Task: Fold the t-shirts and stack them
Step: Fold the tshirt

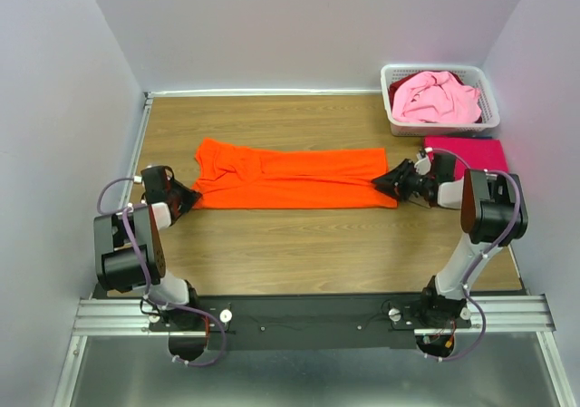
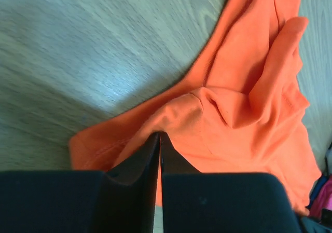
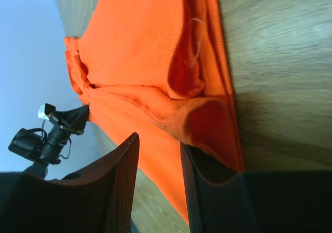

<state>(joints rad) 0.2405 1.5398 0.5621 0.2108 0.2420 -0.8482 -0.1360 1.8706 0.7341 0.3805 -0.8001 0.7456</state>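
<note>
The bright orange t-shirt (image 1: 290,179) lies folded into a long band across the table. My left gripper (image 1: 188,198) is at its left near corner, jaws shut on a pinch of the orange cloth (image 2: 176,113); the gripper (image 2: 160,137) shows closed in the left wrist view. My right gripper (image 1: 386,186) is at the shirt's right end, jaws open (image 3: 158,140), with a raised fold of the orange hem (image 3: 207,119) just above one finger. The magenta-red shirt (image 1: 471,153) lies folded at the right. The pale pink shirt (image 1: 435,97) is bunched in the basket.
The white slotted basket (image 1: 489,108) stands at the back right corner against the wall. Grey walls close in the wooden table (image 1: 299,253) on three sides. The left gripper also shows in the right wrist view (image 3: 65,120), at the shirt's far end.
</note>
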